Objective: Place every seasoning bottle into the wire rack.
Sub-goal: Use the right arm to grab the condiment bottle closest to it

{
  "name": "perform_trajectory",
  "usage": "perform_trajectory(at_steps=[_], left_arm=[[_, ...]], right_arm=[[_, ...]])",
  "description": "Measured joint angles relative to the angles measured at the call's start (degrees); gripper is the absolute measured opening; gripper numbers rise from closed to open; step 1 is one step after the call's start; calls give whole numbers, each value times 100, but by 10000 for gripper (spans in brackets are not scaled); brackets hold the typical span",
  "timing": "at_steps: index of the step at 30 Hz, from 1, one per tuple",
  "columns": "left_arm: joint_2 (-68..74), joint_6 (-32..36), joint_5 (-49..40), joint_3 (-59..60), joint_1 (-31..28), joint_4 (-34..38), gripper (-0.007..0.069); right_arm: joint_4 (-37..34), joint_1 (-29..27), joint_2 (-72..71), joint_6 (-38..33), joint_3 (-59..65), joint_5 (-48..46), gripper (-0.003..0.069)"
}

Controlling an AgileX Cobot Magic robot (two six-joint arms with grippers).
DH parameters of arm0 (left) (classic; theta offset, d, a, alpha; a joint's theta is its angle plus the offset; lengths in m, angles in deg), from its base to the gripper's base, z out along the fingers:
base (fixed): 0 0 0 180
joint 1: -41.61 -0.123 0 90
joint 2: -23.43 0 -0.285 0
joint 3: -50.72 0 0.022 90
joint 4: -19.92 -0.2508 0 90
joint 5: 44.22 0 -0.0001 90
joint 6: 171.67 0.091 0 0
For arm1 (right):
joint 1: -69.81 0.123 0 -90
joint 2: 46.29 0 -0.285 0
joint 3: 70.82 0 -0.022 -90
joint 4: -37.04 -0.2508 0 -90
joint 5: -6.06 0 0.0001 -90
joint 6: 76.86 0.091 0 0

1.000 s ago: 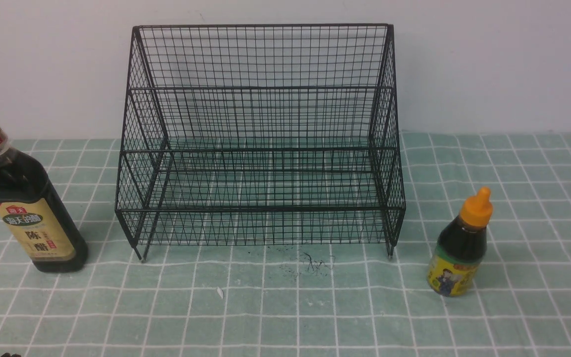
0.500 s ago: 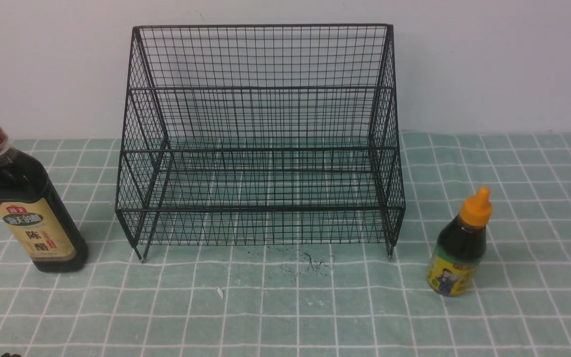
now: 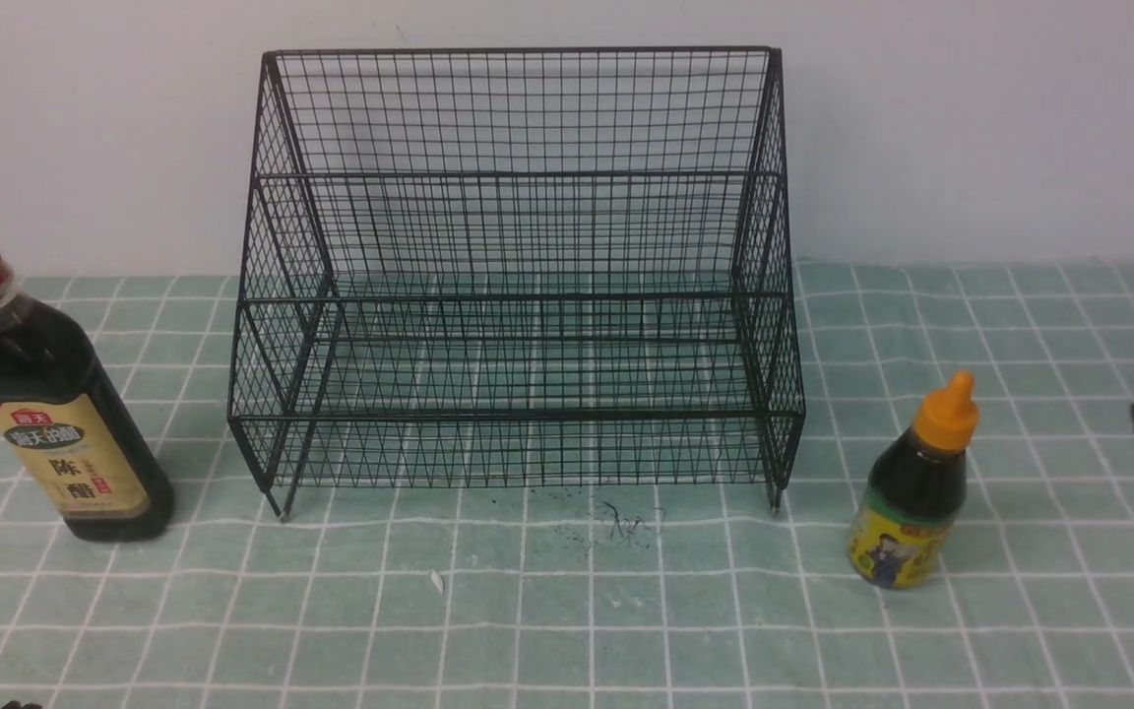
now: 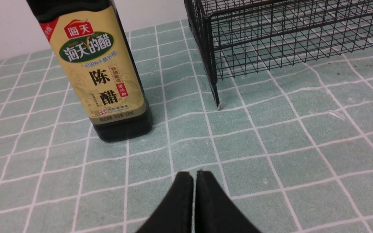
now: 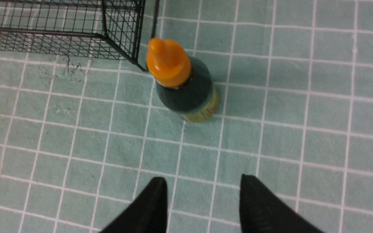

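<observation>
Front camera faces the wire rack (image 3: 518, 415); 2 wrist cameras see its corners closer.

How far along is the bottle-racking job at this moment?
Done: nothing; the rack is empty. In hand: nothing gripped; the right claw is open, facing the short bottle, and the left claw is shut near the tall bottle. Left: both bottles, standing on the cloth beside the rack.

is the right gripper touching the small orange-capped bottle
Apart. The right wrist view shows bare tablecloth between the open right gripper and the small bottle.
</observation>
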Motion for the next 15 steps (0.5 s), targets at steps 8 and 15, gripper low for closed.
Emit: perform_trajectory(at_steps=[8,15], left_arm=[[0,0,0,0,0,0,-6],[0,0,0,0,0,0,-6]], right_arm=[[201,567,1400,33,-104,1193,599],[181,572,2356,9,-106,1758,596]])
